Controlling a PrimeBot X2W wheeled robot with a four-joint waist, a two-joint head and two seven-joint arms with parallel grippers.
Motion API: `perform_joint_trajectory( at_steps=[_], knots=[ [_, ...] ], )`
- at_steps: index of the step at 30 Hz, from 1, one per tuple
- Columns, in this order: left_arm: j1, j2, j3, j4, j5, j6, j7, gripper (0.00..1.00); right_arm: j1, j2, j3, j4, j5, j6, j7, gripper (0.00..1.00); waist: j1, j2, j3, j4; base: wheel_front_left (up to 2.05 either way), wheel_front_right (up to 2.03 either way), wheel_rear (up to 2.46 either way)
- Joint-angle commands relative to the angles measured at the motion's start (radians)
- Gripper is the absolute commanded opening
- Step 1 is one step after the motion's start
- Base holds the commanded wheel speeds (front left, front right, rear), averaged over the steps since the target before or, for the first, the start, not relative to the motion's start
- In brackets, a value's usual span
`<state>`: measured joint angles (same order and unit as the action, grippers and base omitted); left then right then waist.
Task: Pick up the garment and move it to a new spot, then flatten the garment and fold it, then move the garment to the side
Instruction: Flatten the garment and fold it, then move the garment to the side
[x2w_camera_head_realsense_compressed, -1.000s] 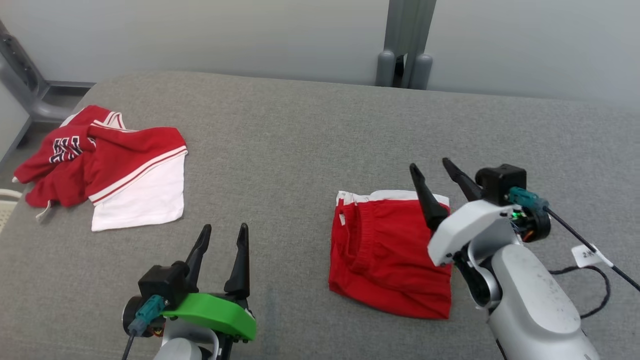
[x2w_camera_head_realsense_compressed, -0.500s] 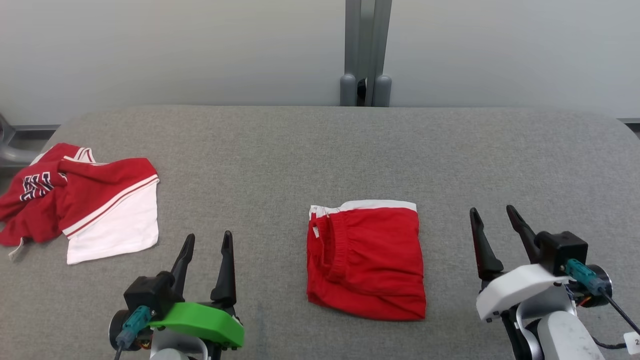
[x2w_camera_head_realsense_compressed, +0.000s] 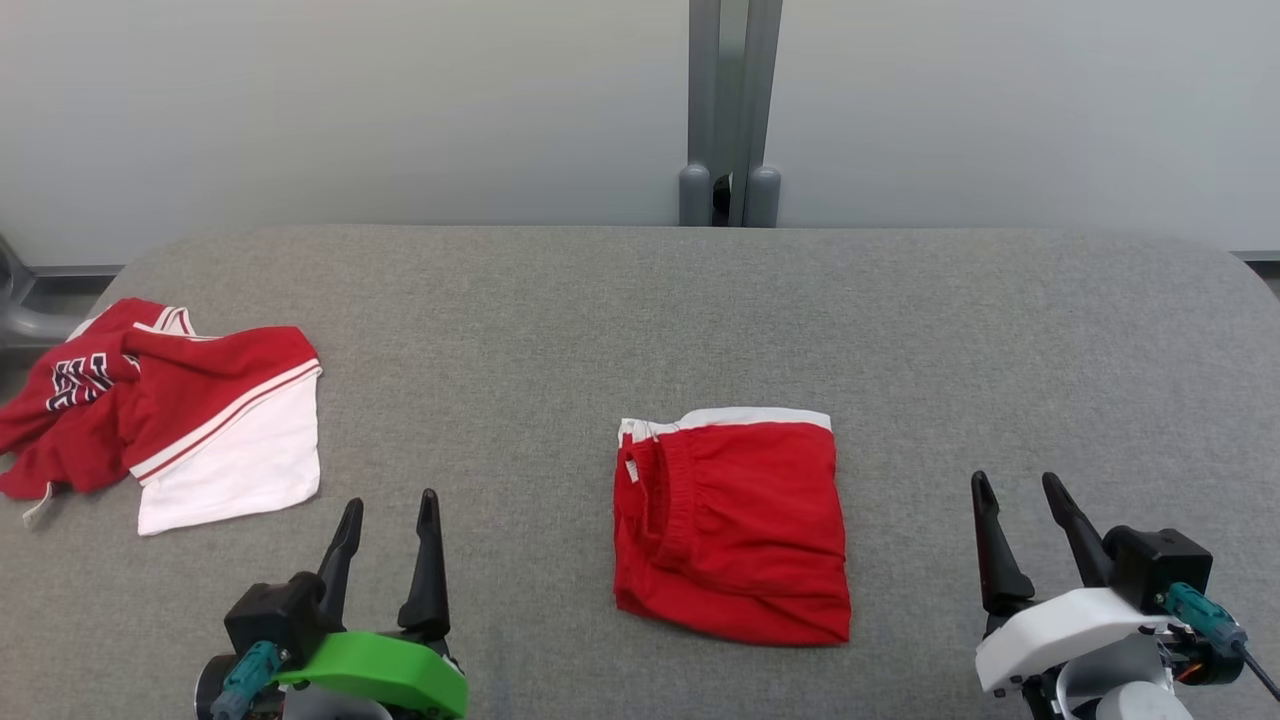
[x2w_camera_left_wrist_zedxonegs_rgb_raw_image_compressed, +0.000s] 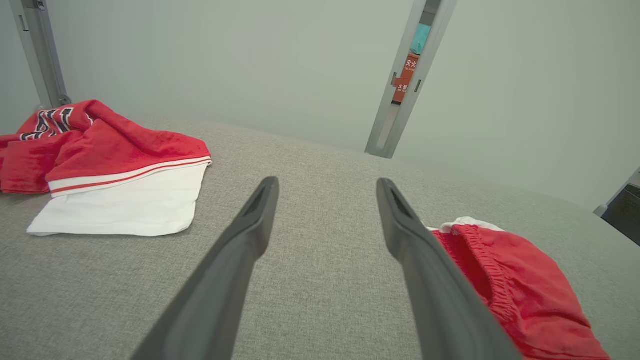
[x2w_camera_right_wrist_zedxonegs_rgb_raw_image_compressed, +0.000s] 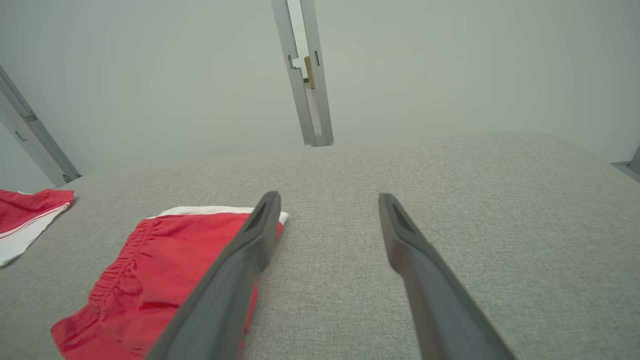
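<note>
A red garment (x2w_camera_head_realsense_compressed: 735, 530) with a white band lies folded into a rough square on the grey table (x2w_camera_head_realsense_compressed: 600, 330), near the front middle. It shows again in the left wrist view as the red garment (x2w_camera_left_wrist_zedxonegs_rgb_raw_image_compressed: 505, 280) and in the right wrist view as the red garment (x2w_camera_right_wrist_zedxonegs_rgb_raw_image_compressed: 150, 280). My left gripper (x2w_camera_head_realsense_compressed: 390, 500) stands open at the lower left, well left of it, with nothing between its fingers (x2w_camera_left_wrist_zedxonegs_rgb_raw_image_compressed: 250, 235). My right gripper (x2w_camera_head_realsense_compressed: 1015, 480) is open at the lower right, apart from the garment's right edge, and its fingers (x2w_camera_right_wrist_zedxonegs_rgb_raw_image_compressed: 250, 240) hold nothing.
A second red and white garment (x2w_camera_head_realsense_compressed: 170, 420) with lettering lies crumpled at the table's far left edge; it is the garment (x2w_camera_left_wrist_zedxonegs_rgb_raw_image_compressed: 105, 165) in the left wrist view. A grey post (x2w_camera_head_realsense_compressed: 725, 110) stands behind the table against a pale wall.
The head camera has turned, so the whole picture has shifted. My right gripper has drawn back from over the folded garment's right edge to the lower right. The left gripper has hardly moved.
</note>
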<state>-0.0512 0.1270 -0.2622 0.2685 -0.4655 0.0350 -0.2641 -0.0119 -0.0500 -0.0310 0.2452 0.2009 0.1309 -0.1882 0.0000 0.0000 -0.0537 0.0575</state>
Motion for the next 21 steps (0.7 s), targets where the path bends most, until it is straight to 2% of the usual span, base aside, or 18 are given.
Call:
perform_joint_trajectory(
  at_steps=[1, 13, 21],
  knots=[
    [0.014, 0.005, 0.005, 0.001, 0.012, -0.004, 0.000, 1.00, 0.001, -0.001, 0.002, 0.004, 0.008, 0.000, -0.008, 1.00, 0.0000, 0.0000, 0.001, 0.000, 0.00, 0.00, 0.00],
    [-0.001, -0.003, 0.002, 0.009, 0.021, -0.008, 0.000, 1.00, -0.018, -0.001, 0.008, 0.016, -0.008, 0.000, 0.001, 1.00, 0.0000, 0.0000, 0.012, 0.010, 0.00, 0.00, 0.00],
    [-0.028, -0.004, -0.006, 0.014, 0.029, -0.010, 0.000, 1.00, -0.135, -0.001, 0.031, 0.055, 0.014, 0.000, 0.113, 1.00, 0.0000, 0.0000, 0.038, 0.035, 0.00, 0.00, 0.00]
  ],
)
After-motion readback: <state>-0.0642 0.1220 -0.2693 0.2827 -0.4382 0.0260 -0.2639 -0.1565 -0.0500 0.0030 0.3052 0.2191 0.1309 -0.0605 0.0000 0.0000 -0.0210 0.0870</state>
